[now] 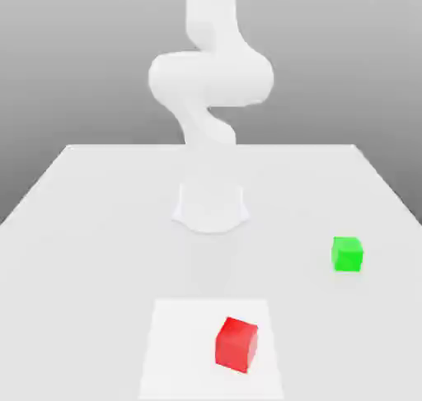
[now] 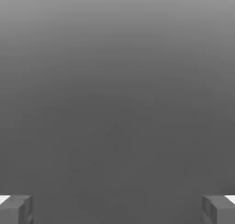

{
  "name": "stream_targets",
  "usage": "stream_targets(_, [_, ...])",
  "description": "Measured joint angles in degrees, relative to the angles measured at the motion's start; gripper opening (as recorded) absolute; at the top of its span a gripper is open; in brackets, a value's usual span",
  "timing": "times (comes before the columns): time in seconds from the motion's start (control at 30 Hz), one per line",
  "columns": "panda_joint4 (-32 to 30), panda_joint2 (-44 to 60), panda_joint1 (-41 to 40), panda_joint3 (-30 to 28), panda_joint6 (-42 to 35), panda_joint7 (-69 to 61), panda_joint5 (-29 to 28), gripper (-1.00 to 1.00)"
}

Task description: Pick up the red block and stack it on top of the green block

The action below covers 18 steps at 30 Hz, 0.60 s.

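Nearest in the exterior view lies a paler square patch (image 1: 177, 350) on the white worktop (image 1: 91, 226), and the red block (image 1: 236, 342) sits on it, toward the patch's side at the exterior view's right, turned so that 1 corner edge faces the camera. Farther back and toward the exterior view's right, the green block (image 1: 347, 254) rests on the bare worktop, well apart from the red block and clear of the patch. Both cubes stand flat and nothing touches either.

Behind them, near the middle of the worktop, is the arm's round white base (image 1: 210, 208). The white arm (image 1: 210, 78) rises from it, bends into a bulky elbow and goes out of frame at the top. The worktop is smooth, matte and uniformly pale, its far edge straight. Beyond it the room is a plain grey backdrop, darker low down.

In the hand view the tool (image 2: 117, 210) has its 2 grey fingertips (image 2: 17, 209) set wide apart, with nothing between them, against a featureless grey ground.
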Motion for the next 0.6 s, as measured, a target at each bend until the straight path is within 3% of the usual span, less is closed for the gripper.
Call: stream_targets(0.6, [-13.86, 37.78, -4.67, 7.83, 18.2, 22.58, -3.56, 0.0])
